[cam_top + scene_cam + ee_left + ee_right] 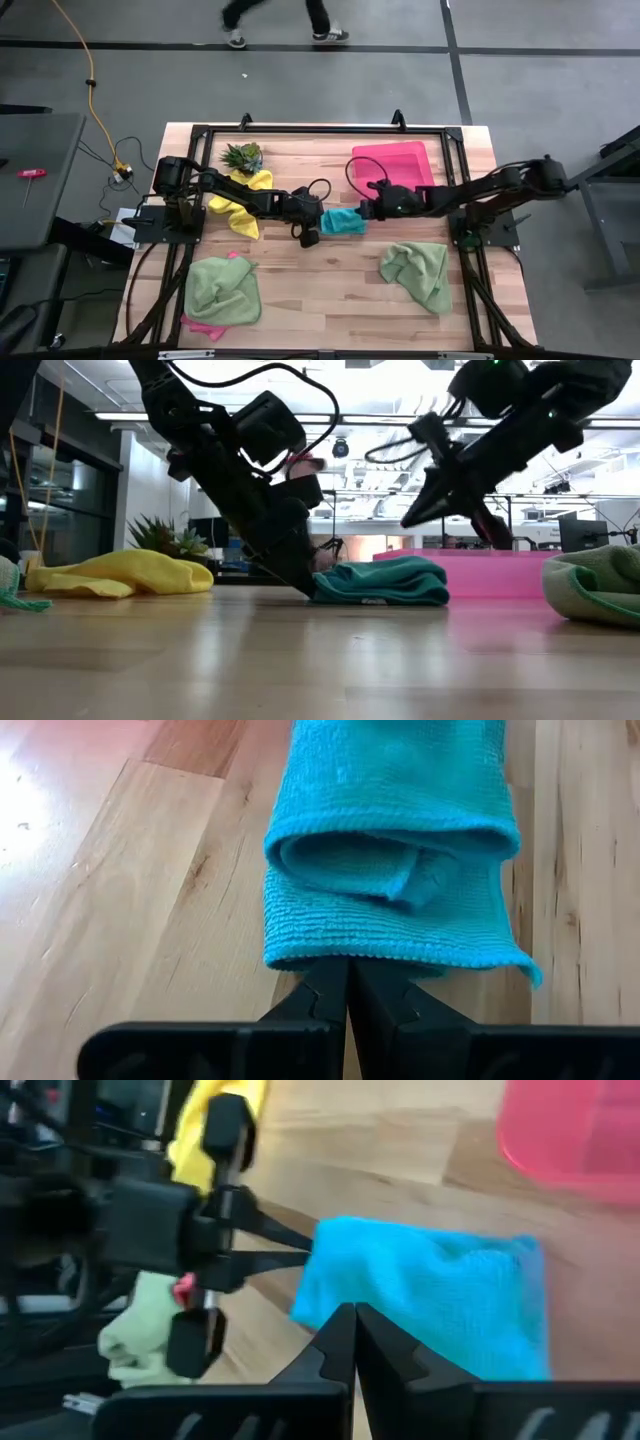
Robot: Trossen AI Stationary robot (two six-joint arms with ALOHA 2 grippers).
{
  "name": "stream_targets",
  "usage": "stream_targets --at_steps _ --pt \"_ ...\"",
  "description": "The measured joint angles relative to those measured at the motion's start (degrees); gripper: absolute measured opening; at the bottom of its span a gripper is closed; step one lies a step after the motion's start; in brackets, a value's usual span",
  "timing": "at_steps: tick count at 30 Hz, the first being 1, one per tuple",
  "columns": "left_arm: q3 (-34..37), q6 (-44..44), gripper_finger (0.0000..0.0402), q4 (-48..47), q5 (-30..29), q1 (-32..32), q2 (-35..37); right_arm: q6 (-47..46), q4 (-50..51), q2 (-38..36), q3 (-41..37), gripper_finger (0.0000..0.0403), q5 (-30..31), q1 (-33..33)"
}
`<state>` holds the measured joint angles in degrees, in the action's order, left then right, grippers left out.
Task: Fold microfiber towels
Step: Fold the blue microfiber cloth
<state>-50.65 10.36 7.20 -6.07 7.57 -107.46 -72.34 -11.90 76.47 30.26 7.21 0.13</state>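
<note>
Left gripper, fingers pressed together, pinches the folded teal towel beside the pink tray; right gripper, shut empty, hovers above. No writing readable.

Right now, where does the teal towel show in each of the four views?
High view: teal towel at table centre, between the two arms' tips.
Low view: a low folded bundle mid-picture on the wood.
Left wrist view: it fills the upper middle.
Right wrist view: centre-right.
Shared landmark: pink tray, behind the towel in the low view and cornered in the right wrist view.
</note>
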Motion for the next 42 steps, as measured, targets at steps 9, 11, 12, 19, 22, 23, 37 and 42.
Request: stream_targets --at_steps 9,11,12,19,22,23,37,42 --pt "0.0 0.0 0.0000 1.6 0.0 0.0 0.0 5.6 -2.8 6.6 3.6 0.0000 1.6 2.1" --pt "0.0 0.2 0.0000 2.4 0.0 0.0 0.0 6.1 -1.5 9.9 6.1 0.0000 2.9 2.2" --pt "0.0 0.2 0.0000 2.6 0.0 0.0 0.0 6.7 -0.4 11.7 7.7 0.0000 3.4 2.2" --pt "0.0 0.2 0.0000 3.3 0.0 0.0 0.0 11.9 16.3 20.9 20.0 0.0000 5.9 2.2" --pt "0.0 0.1 0.0000 3.2 -0.1 -0.1 0.0 14.2 21.6 22.9 23.7 0.0000 5.7 2.3" --pt "0.0 0.1 0.0000 3.2 -0.2 -0.1 0.0 14.3 22.9 23.5 24.6 0.0000 5.8 2.4" --pt "0.0 0.0 0.0000 4.2 -0.7 -0.2 0.0 12.8 13.9 28.0 25.2 0.0000 3.7 2.5" --pt "0.0 0.0 0.0000 5.2 -0.7 -0.2 0.0 10.9 11.2 28.0 25.2 0.0000 2.6 1.6"
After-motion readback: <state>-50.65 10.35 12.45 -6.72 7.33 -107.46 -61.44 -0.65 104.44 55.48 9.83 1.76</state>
